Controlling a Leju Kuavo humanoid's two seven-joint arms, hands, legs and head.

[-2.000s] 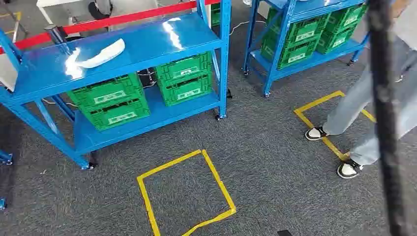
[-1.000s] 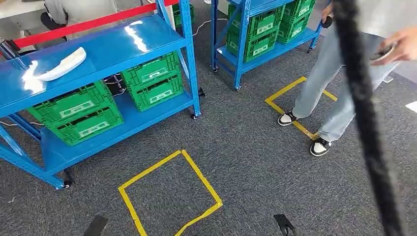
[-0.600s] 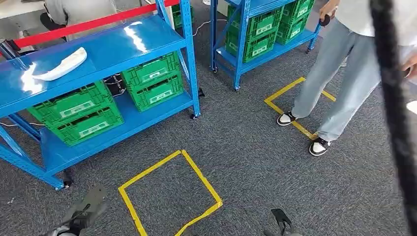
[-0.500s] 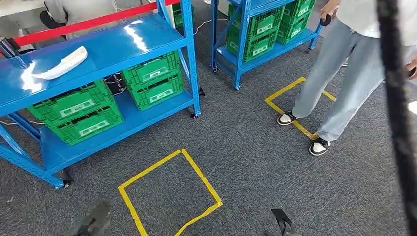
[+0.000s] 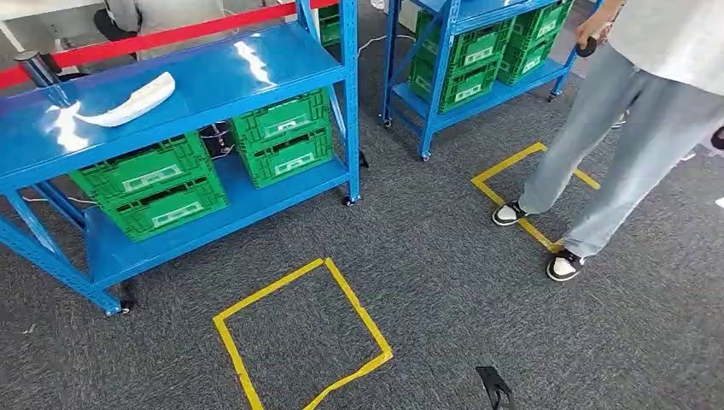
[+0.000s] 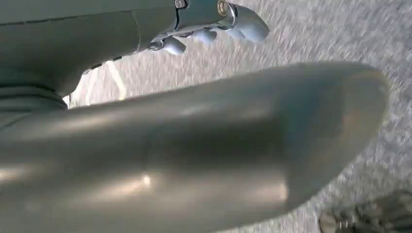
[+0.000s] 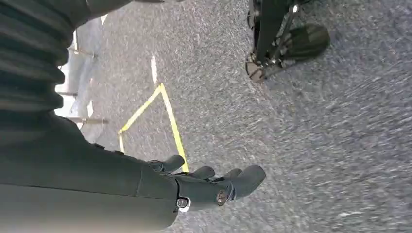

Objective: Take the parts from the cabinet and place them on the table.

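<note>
No text can be read. The green crates [image 5: 148, 171] on the lower shelf of the blue rack [image 5: 51, 137] carry white labels [image 5: 147, 178] on their fronts, as do the crates on the second rack [image 5: 444, 64], but the print on them is too small to make out.

A white curved part [image 5: 128, 101] lay near the left end of the blue rack's [image 5: 282, 73] top shelf. Green crates [image 5: 218, 164] sat on its lower shelf. A person [image 5: 632, 128] stood right, feet by a yellow tape square [image 5: 300, 333] outline.
</note>
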